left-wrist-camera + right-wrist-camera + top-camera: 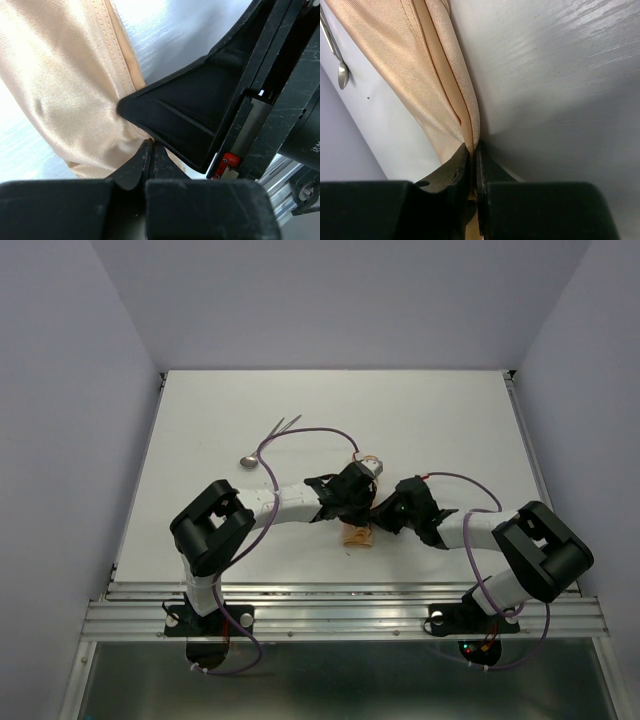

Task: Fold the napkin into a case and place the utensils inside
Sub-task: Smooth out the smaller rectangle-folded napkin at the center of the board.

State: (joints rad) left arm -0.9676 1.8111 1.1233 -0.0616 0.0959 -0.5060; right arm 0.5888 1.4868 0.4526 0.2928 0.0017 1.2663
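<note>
The peach-orange napkin (358,533) lies folded into a narrow strip at the table's middle, mostly hidden under both grippers. My left gripper (360,510) is shut with its tips empty over the cloth's edge (75,75). My right gripper (386,516) is shut on the strip's folded layers (420,75), right beside the left one; its black finger (185,115) fills the left wrist view. In the wrist views the right gripper (473,147) meets the cloth at its tips. The silver utensils (268,443) lie apart at the far left; the spoon (342,75) shows past the cloth.
The white table (450,420) is bounded by grey walls at the back and sides. Purple cables (310,435) loop over the table from both arms. A metal rail (340,615) runs along the near edge.
</note>
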